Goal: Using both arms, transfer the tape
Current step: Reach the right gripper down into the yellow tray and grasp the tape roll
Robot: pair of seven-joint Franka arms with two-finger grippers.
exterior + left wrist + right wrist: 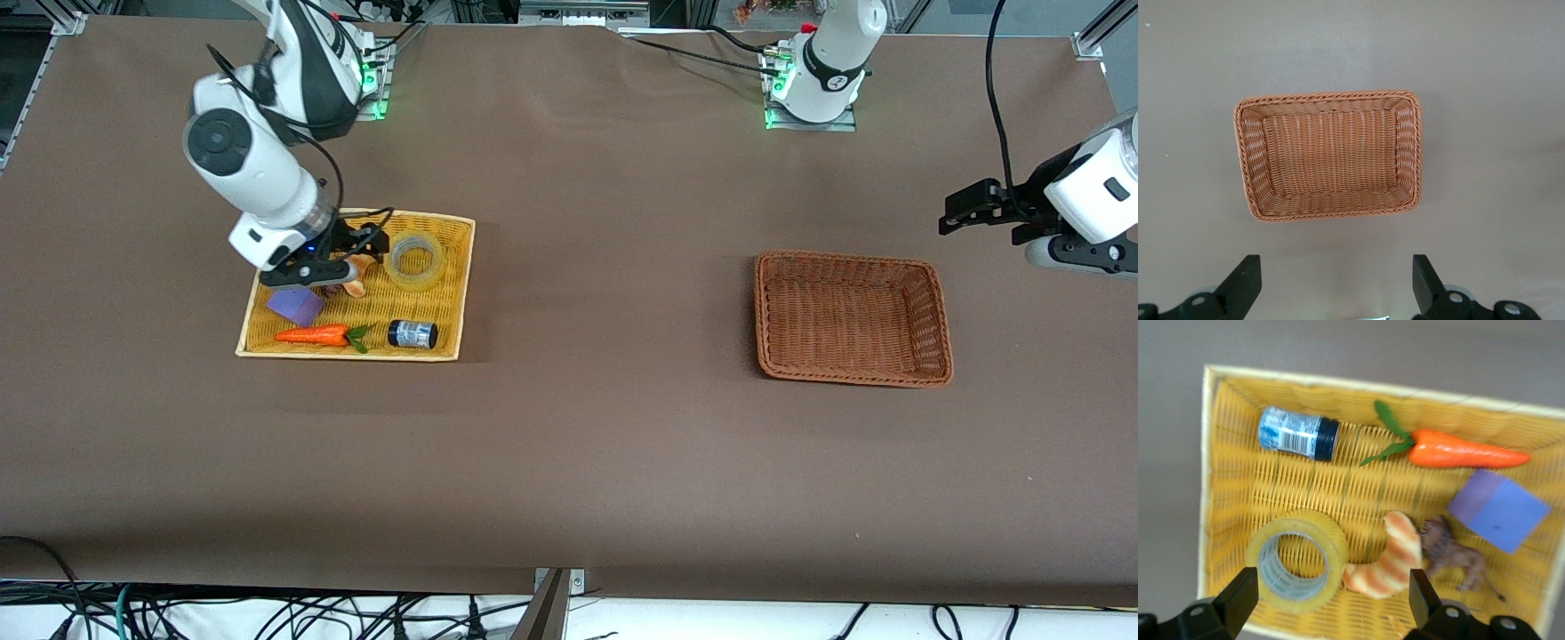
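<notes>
Closest to the front camera in the yellow tray point(444, 351) are the toy carrot point(313, 335) and the small dark jar point(412, 334), side by side along its near edge. The tape point(417, 261) sits farther from the camera than the jar, lying flat with its hollow centre facing up, up against the tray's edge toward the left arm's end of the tabletop.

The right gripper point(373, 244) hangs over the tray just beside the roll, jaws spread wide with nothing in them. In the right wrist view the tape point(1298, 560) is off toward one finger point(1238, 597) instead of centred between the two, and a croissant-looking toy point(1386, 559) touches its side, with a little brown animal figure point(1451, 553) and a purple block point(1498, 510) next to that. So I'd say a small sideways shift comes before dropping, or a finger could clip the pastry.

The left gripper point(965, 212) waits, jaws also fully open and empty, up over bare tabletop near the brown basket point(852, 267). Loads of open tabletop between tray and basket for a handover
</notes>
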